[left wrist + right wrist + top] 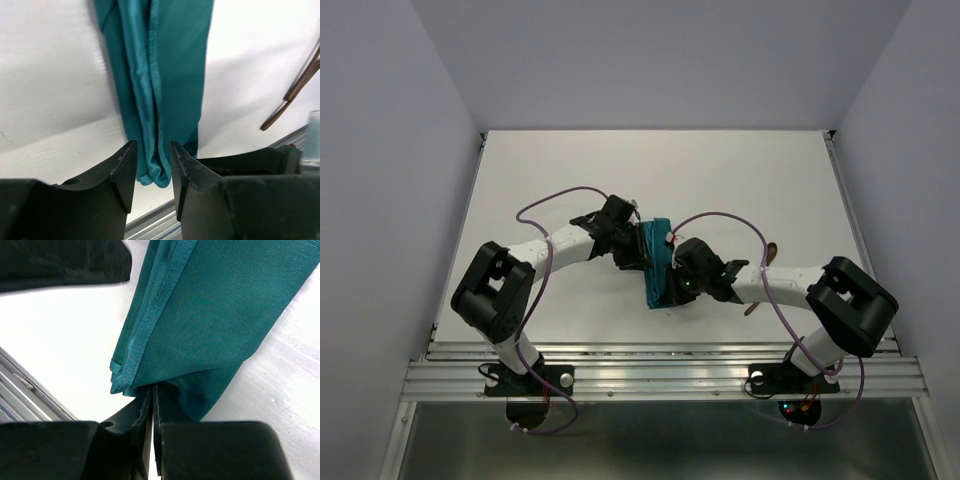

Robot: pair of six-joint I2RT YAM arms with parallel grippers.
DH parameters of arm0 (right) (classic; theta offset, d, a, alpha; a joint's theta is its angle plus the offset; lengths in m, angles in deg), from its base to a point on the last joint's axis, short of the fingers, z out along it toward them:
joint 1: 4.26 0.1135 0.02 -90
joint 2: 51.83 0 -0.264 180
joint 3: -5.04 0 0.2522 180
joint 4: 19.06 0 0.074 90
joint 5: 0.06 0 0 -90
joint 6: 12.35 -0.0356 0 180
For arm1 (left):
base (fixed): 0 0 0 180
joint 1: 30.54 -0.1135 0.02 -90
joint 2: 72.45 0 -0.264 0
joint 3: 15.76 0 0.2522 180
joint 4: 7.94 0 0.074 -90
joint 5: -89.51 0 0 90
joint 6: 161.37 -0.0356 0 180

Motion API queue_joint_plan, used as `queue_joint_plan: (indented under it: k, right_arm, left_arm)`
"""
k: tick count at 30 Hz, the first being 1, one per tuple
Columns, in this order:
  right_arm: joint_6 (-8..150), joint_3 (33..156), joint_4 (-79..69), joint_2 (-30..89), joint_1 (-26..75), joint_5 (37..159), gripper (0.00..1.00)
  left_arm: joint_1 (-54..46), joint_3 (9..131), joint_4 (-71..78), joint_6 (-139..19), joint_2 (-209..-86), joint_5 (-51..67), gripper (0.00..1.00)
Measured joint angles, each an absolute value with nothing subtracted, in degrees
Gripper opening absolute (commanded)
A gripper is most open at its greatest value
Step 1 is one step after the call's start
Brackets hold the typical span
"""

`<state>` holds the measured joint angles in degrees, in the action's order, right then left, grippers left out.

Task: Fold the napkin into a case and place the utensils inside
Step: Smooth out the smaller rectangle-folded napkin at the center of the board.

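Observation:
The teal napkin point(656, 240) lies mid-table folded into a narrow strip, its long axis running front to back. In the left wrist view the strip point(170, 75) shows several folded layers. My left gripper point(632, 250) is at the strip's left side; its jaws point(154, 150) stand a little apart above the cloth, not pressing it. My right gripper point(672, 274) is at the strip's right near end, shut point(153, 390) on an edge of the cloth point(210, 315). Two reddish-brown utensils point(295, 87) point(771, 250) lie to the right, partly hidden under my right arm.
The metal rail of the table's near edge point(660, 375) lies close to the strip's near end. White walls enclose the table on three sides. Purple cables loop over both arms. The left gripper's black body shows in the right wrist view point(65, 260).

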<state>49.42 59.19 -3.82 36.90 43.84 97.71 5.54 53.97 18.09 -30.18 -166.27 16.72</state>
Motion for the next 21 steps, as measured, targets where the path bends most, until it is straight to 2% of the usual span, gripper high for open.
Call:
queue_joint_plan:
  k: [5,12,15,16,21]
  right_arm:
    - [49.61,58.79,-3.85,36.48,43.84,97.31,0.08]
    - [49.59,56.96,-3.39,34.32,43.84,96.15,0.08]
    - [49.59,56.50,-3.15,33.64,43.84,95.70,0.08]
    - [49.59,56.45,-3.01,33.51,43.84,95.59,0.07]
    - [49.57,56.45,-2.84,33.42,43.84,95.26,0.08]
  left_arm:
    - [3.96,59.93,18.42,-31.12,-168.35,16.11,0.38]
    - [-0.36,68.37,18.84,-32.17,-174.42,15.45,0.29]
    - [-0.78,72.63,18.90,-32.57,-178.05,16.28,0.29]
    - [-0.63,74.69,19.03,-32.72,-179.47,16.76,0.35]
    - [-0.06,77.03,19.91,-33.18,-182.42,15.98,0.39]
